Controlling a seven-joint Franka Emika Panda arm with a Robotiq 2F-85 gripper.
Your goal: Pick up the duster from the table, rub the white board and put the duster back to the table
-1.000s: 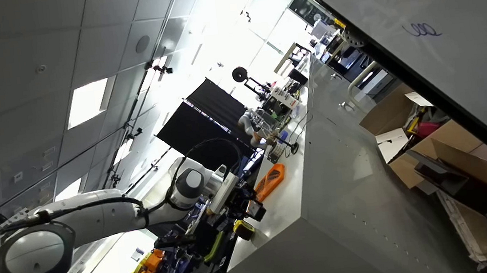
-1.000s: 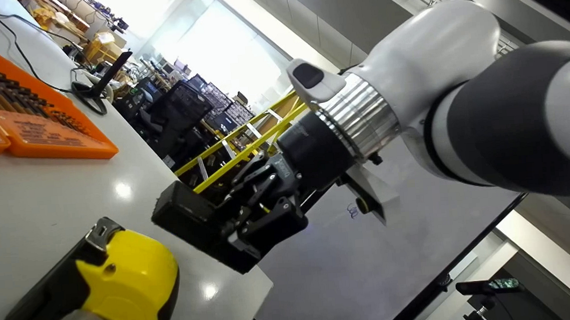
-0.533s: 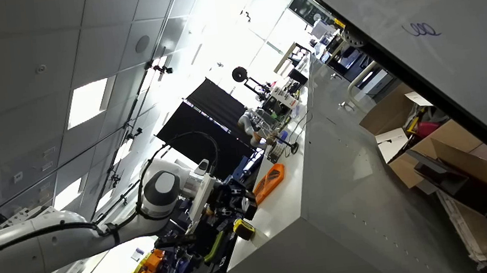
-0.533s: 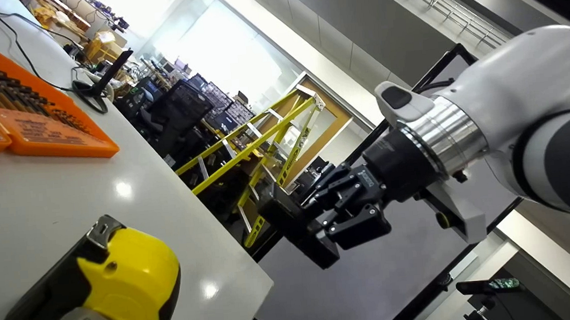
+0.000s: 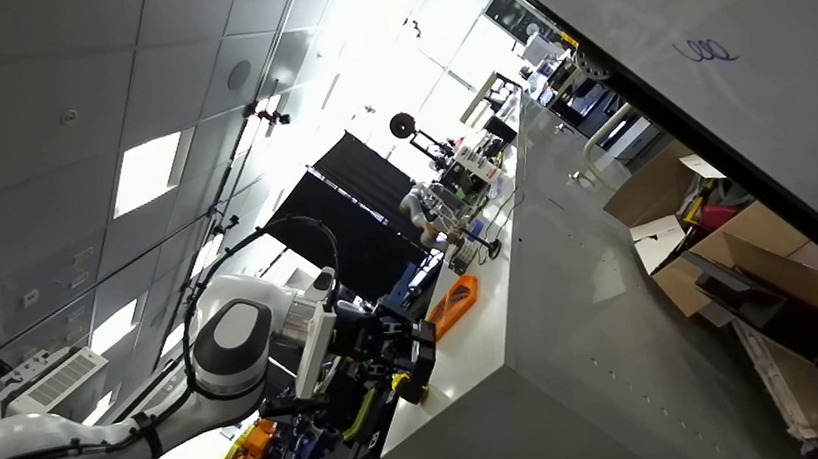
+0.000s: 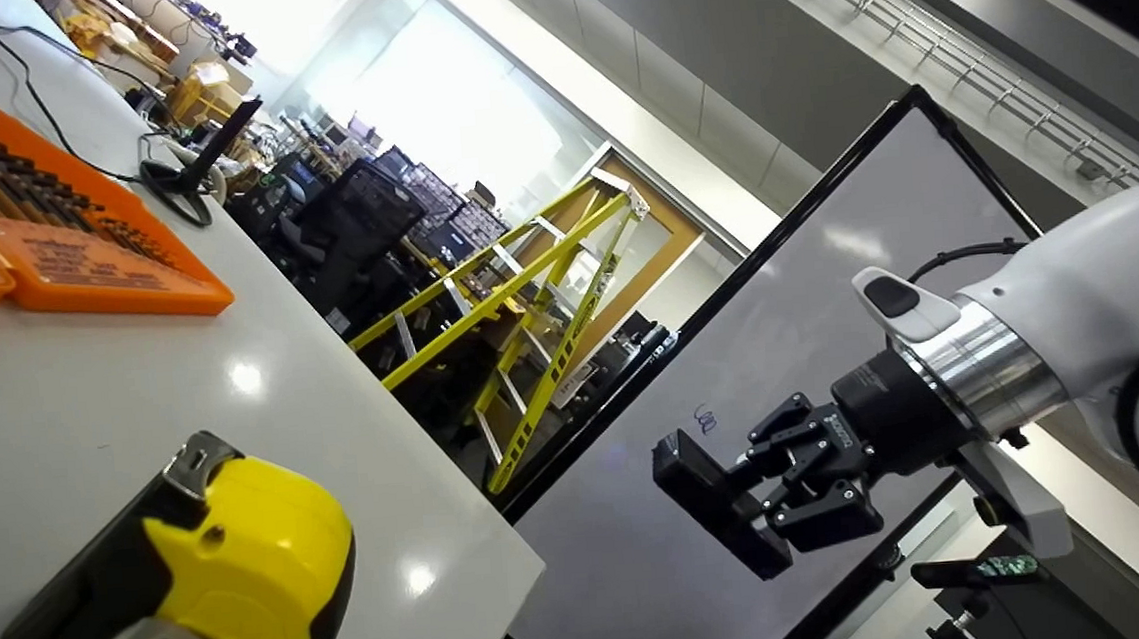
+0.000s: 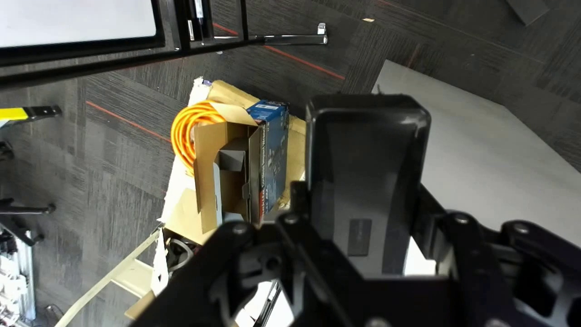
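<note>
The duster (image 6: 718,505) is a black block, held tilted in the air past the table's corner. My gripper (image 6: 755,499) is shut on it, one finger at each side. In the wrist view the dark face of the duster (image 7: 365,150) fills the space between the fingers. The white board (image 5: 782,91) bears a small blue scribble (image 5: 709,49); a wide gap parts it from the duster in this exterior view. Another exterior view has the board (image 6: 808,293) behind the gripper. The table (image 6: 386,422) is pale and glossy.
A yellow and black tape measure (image 6: 256,562) and an orange drill-bit case (image 6: 93,243) lie on the table. Open cardboard boxes (image 5: 745,247) stand on the floor between table and board. There is a yellow ladder (image 6: 550,331) behind, and a camera (image 6: 978,572) near the board.
The arm has carried the duster away from the tabletop, beyond its corner, moving rightward in an exterior view and uncovering the board's scribble. The grip is unchanged; table items have stayed put.
</note>
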